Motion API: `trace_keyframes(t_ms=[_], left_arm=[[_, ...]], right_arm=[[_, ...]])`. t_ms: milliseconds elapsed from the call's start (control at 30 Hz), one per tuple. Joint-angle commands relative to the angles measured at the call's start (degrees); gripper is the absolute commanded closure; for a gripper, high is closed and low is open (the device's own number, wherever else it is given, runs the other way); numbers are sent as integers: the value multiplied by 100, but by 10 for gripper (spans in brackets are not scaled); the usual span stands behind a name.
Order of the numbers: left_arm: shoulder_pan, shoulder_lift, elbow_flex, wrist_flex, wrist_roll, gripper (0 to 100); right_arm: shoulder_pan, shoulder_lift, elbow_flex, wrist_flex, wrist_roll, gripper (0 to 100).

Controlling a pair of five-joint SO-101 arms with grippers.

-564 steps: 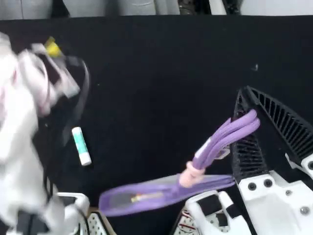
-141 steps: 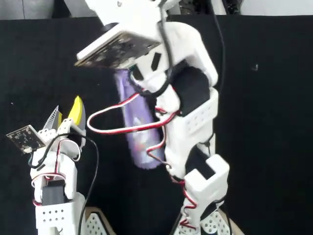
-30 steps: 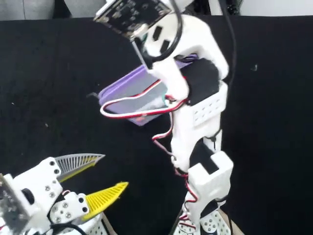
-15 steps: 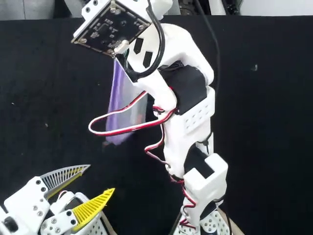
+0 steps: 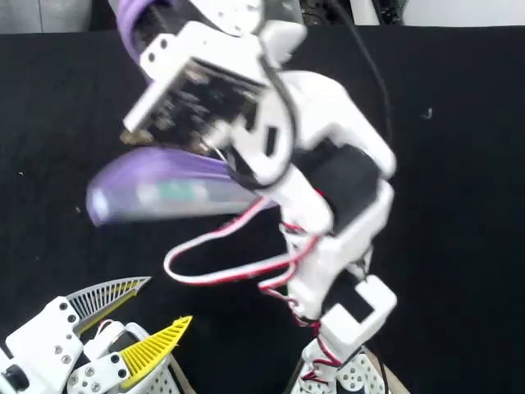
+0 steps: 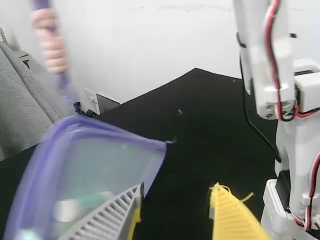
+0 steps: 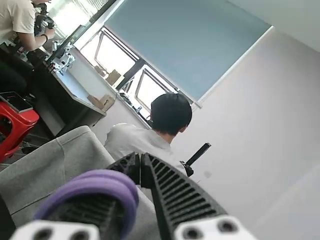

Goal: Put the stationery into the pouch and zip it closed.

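Note:
My right arm is raised high over the table, and the purple see-through pouch (image 5: pixel 164 193) hangs from it, swung out flat to the left. The right gripper (image 7: pixel 139 163) is shut on the pouch's purple strap (image 7: pixel 95 192), which also shows at the top of the high view (image 5: pixel 131 20). A green-and-white stick (image 5: pixel 176 193) lies inside the pouch. My left gripper (image 5: pixel 168 302) sits low at the front left, open and holding nothing. In the left wrist view the pouch (image 6: pixel 85 170) hangs just beyond the open left gripper (image 6: pixel 170 215), with a pink bead (image 6: pixel 47 35) on its strap.
The black table cloth (image 5: pixel 459 164) lies bare on the right and far side. The right arm's white links and red cables (image 5: pixel 328 213) stand in the middle. A grey partition and a white wall back the table.
The right arm turned and lifted, and the pouch swung from hanging down to lying flat to the left. The left gripper has stayed at the front left, open.

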Motion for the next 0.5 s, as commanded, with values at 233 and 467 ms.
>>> trace_keyframes(t_ms=[233,467], left_arm=[[-48,18,13,9,53,777],[-48,18,40,9,53,777]], right_arm=[[747,-418,-189,62,-686,987],[738,-418,-189,62,-695,987]])
